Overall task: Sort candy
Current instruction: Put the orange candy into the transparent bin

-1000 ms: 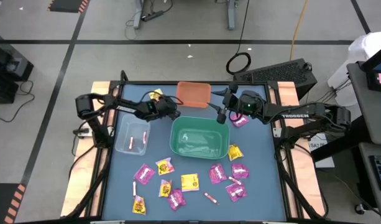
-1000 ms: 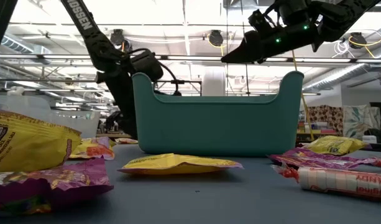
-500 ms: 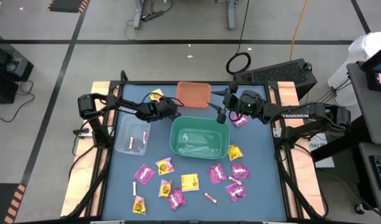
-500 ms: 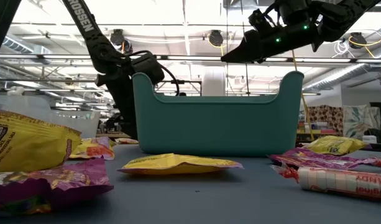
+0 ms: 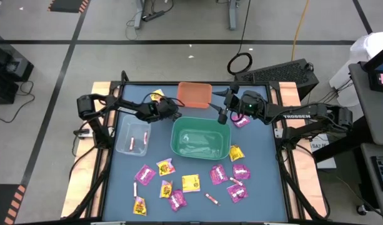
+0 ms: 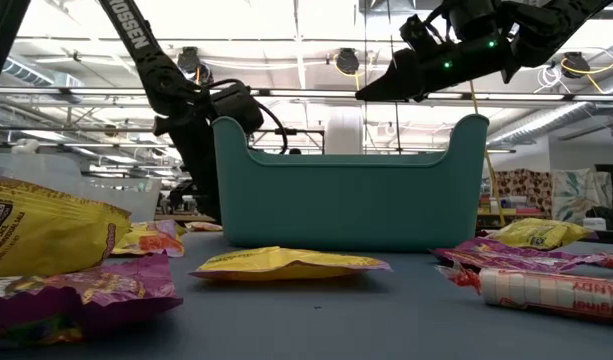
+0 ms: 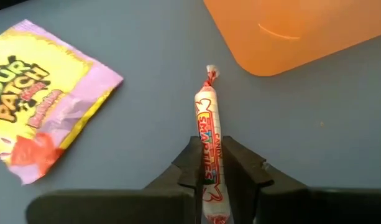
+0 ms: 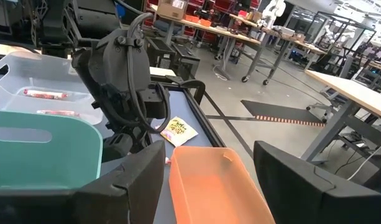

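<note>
Left wrist view: the left gripper (image 7: pixel 209 163) is low over the table (image 7: pixel 115 149), with a thin candy stick (image 7: pixel 209 134) between its fingers (image 7: pixel 191 163).
Left fingers: nearly together, one on each side of the stick and seeming to press on it.
Stick: lies flat on the table, just beside the orange bin (image 7: pixel 283 31), with a yellow and pink packet (image 7: pixel 38 106) near its other side.
Risk one: the stick is thin and round, so it could roll or slip out if the grip is not on its middle.
Risk two: the stick could bump the orange bin when lifted, because the bin is so close.
Risk three: it could land in the wrong bin; other sticks already lie in the clear bin (image 5: pixel 132 134).
Right gripper (image 5: pixel 222 116): fingers wide apart and holding nothing, up above the far edge of the green bin (image 5: pixel 200 139).
Other candy (image 5: pixel 191 182): many packets wait on the near side of the table.
</note>
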You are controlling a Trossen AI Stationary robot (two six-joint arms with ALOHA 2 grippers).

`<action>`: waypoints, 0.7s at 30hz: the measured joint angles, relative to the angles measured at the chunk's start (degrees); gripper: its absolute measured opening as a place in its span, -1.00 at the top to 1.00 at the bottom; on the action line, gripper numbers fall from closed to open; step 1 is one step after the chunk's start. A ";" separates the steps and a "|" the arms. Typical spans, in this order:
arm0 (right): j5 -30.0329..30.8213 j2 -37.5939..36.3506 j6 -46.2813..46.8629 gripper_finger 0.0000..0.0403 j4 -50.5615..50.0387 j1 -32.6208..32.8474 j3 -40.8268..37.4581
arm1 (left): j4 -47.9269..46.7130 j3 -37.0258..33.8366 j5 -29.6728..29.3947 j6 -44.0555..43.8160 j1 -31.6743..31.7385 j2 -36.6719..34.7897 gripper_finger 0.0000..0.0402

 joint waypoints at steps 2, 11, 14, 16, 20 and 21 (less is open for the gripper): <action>0.00 0.00 0.01 -0.17 -0.12 0.00 0.00 | -0.09 0.00 -0.05 0.04 0.00 -1.15 0.75; -0.22 0.00 0.39 -0.17 -2.57 0.02 0.00 | -7.77 0.00 -4.65 0.72 0.04 -8.17 0.75; -0.49 0.00 1.45 -0.17 -3.34 0.17 0.00 | -10.58 0.00 -5.84 2.72 0.04 -11.48 0.75; -0.55 0.00 2.39 -0.17 -3.60 0.22 0.00 | -10.70 0.00 -5.63 5.55 -0.07 -13.95 0.75; -2.97 0.00 3.54 -0.17 -3.95 0.22 0.00 | -9.93 0.04 -2.81 13.66 -0.88 -19.69 0.75; -3.73 0.00 3.52 -0.17 -4.13 0.28 0.00 | -10.09 0.04 -2.36 15.54 -1.17 -21.26 0.75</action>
